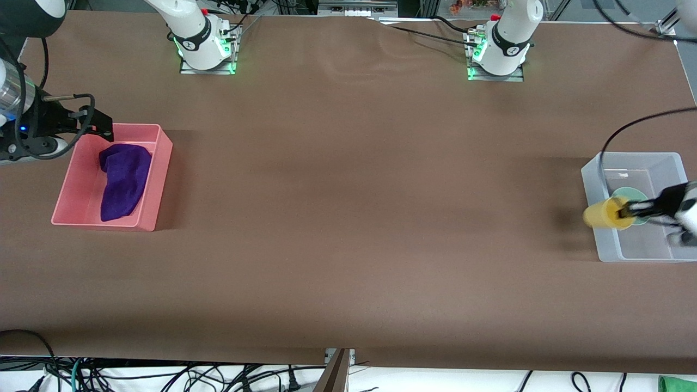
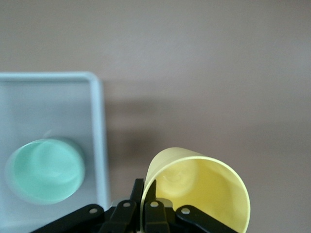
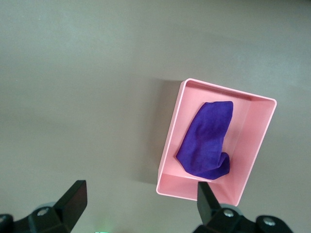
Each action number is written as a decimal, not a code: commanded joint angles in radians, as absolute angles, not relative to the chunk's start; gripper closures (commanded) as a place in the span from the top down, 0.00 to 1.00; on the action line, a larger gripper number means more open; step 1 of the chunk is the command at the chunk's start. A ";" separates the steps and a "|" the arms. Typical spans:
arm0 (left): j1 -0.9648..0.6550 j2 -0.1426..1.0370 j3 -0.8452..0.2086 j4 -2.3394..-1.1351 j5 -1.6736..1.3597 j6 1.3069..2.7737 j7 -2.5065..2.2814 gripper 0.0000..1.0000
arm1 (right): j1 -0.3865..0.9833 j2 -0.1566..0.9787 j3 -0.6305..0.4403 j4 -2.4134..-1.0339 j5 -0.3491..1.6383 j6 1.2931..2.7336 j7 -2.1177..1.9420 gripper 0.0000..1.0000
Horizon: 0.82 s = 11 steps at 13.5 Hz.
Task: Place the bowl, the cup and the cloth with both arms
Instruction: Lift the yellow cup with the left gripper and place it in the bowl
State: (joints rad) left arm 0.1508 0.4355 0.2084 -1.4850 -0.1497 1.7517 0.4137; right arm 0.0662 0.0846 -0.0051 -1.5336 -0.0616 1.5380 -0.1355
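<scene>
My left gripper point(image 1: 626, 209) point(image 2: 147, 191) is shut on the rim of the yellow cup point(image 1: 601, 213) point(image 2: 204, 184), one finger inside and one outside. The cup lies on its side in the air over the wall of a clear grey bin point(image 1: 637, 158) point(image 2: 99, 121) at the left arm's end of the table. The mint-green bowl point(image 1: 631, 194) point(image 2: 46, 170) sits inside that bin. The purple cloth point(image 1: 124, 179) point(image 3: 206, 141) lies crumpled in a pink bin point(image 1: 163, 163) point(image 3: 170, 145) at the right arm's end. My right gripper point(image 1: 103, 124) point(image 3: 141, 194) hangs open and empty above that bin's corner.
The brown table stretches between the two bins. Both arm bases point(image 1: 204, 49) point(image 1: 498, 54) with green lights stand along the table's edge farthest from the front camera. Cables hang off the edge nearest that camera.
</scene>
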 commanded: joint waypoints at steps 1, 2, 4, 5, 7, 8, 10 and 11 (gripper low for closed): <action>0.149 0.446 0.312 -1.477 -0.120 1.724 0.619 0.00 | 0.060 0.087 0.000 -1.511 -0.057 1.510 -0.134 1.00; 0.162 0.454 0.345 -1.477 -0.120 1.739 0.690 0.00 | 0.060 0.087 -0.002 -1.516 -0.054 1.502 -0.133 1.00; 0.251 0.498 0.344 -1.491 -0.129 1.820 0.820 0.00 | 0.055 0.087 -0.018 -1.514 -0.013 1.462 -0.097 1.00; 0.267 0.533 0.344 -1.499 -0.127 1.848 0.848 0.00 | 0.057 0.087 -0.020 -1.514 -0.005 1.457 -0.065 1.00; 0.307 0.584 0.336 -1.549 -0.146 1.957 0.888 0.00 | 0.055 0.087 -0.020 -1.514 -0.012 1.450 -0.075 1.00; 0.319 0.595 0.327 -1.572 -0.199 2.006 0.928 0.00 | 0.055 0.089 -0.020 -1.514 -0.015 1.454 -0.087 1.00; 0.322 0.615 0.327 -1.578 -0.273 2.014 0.939 0.00 | 0.057 0.097 -0.020 -1.513 -0.017 1.462 -0.091 1.00; 0.324 0.633 0.327 -1.582 -0.281 2.022 0.942 0.00 | 0.057 0.098 -0.020 -1.513 -0.015 1.463 -0.091 1.00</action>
State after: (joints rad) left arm 0.3203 0.6359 0.3338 -1.5698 -0.2474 2.0104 0.9122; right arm 0.0640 0.0879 -0.0239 -1.5322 -0.0272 1.4730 -0.0870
